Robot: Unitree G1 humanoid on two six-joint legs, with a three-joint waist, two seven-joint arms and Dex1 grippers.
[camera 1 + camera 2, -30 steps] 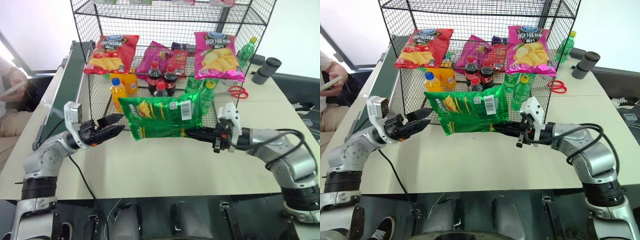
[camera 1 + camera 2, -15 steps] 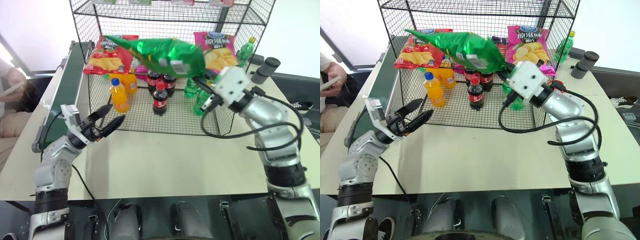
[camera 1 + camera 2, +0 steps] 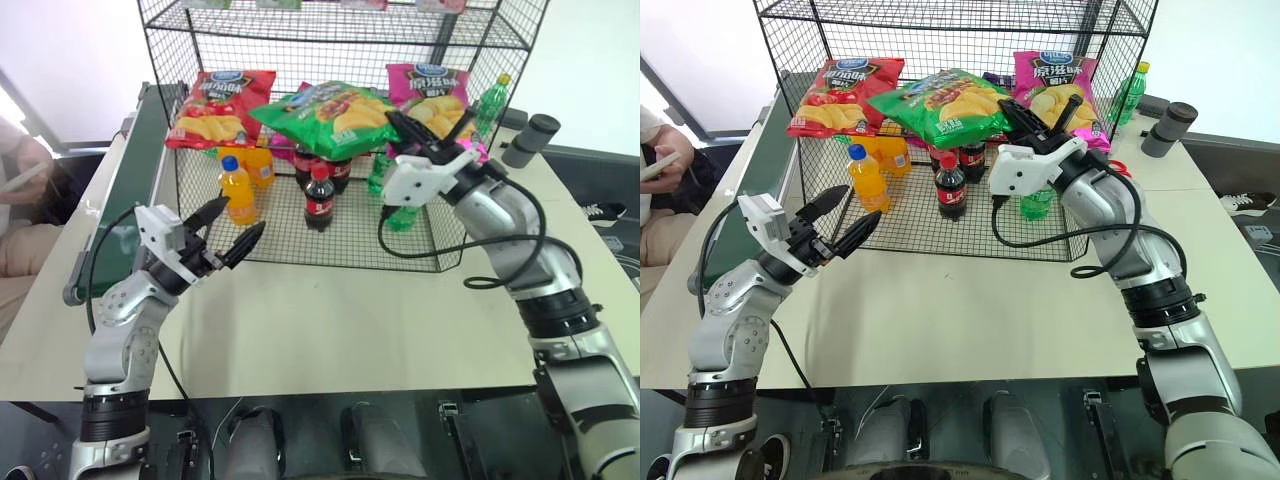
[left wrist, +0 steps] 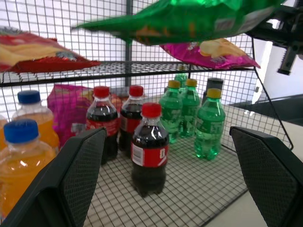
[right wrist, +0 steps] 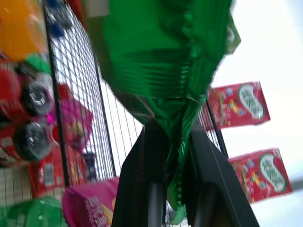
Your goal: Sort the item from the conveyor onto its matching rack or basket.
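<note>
Conveyor (image 3: pixel 128 205): long dark-green belt in grey metal frame, along the table's left edge. Table (image 3: pixel 330 320): flat, matt beige top.

Left gripper (image 3: pixel 226 232): two black tapered fingers, spread wide, nothing between them, held above the table just in front of the wire pen's left front corner. Well apart from the bag, lower and to its left.

Rack (image 3: pixel 340 45): tall black wire-mesh unit w/ sloped shelf. On the shelf a glossy red crisps bag (image 3: pixel 222 106) at left and a pink crisps bag (image 3: pixel 432 98) at right. Under it, in the mesh pen: orange drink bottles (image 3: pixel 236 186) w/ blue caps, dark cola bottles (image 3: pixel 319 195) w/ red caps, green bottles (image 4: pixel 208 124).

Green crisps bag (image 3: pixel 330 112): large, shiny, crinkled foil, yellow chips pic on upper face, small white label patch; held roughly flat over the shelf's middle, between the red and pink bags. Can't tell if it touches the shelf.

Right gripper (image 3: pixel 408 128): fingers clamped narrow on the bag's crimped right-hand edge, bag extending left from the fingertips. In the right wrist view the foil is bunched between the two black fingers (image 5: pixel 147 175).
</note>
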